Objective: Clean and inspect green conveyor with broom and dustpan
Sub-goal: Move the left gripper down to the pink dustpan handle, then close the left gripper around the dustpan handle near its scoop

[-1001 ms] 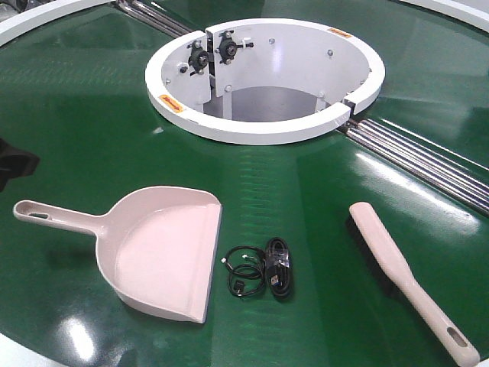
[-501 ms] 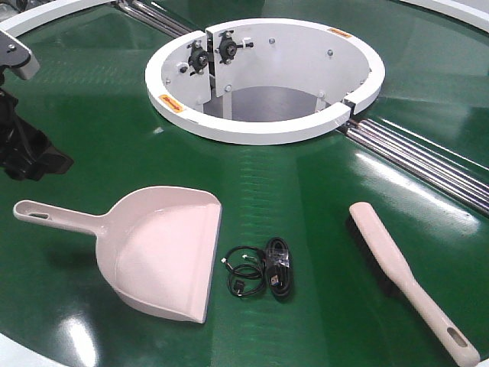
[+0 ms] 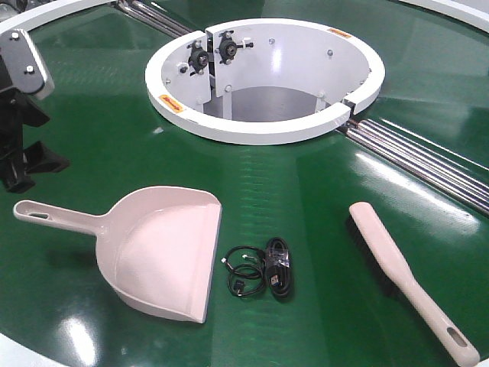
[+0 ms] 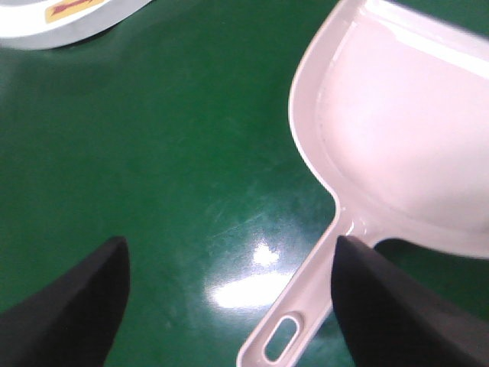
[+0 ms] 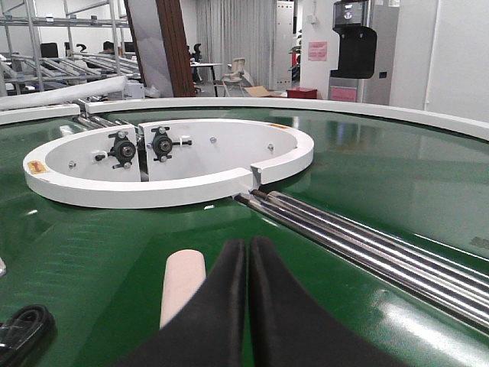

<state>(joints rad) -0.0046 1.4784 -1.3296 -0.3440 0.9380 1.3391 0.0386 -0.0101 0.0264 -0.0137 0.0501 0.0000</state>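
Well below the fingers (image 4: 382, 306) of the spread left hand (image 4: 229, 252), dustpan (image 4: 397, 115) handle.

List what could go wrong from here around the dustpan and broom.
The left gripper is open, but the handle of the dustpan sits well below the fingers, not centred; closing here would not reach it.
The black cable lies at the dustpan's mouth; a shifted pan could drag it.
The right gripper is shut close to the broom; lowered like this, it would likely press rather than grasp.
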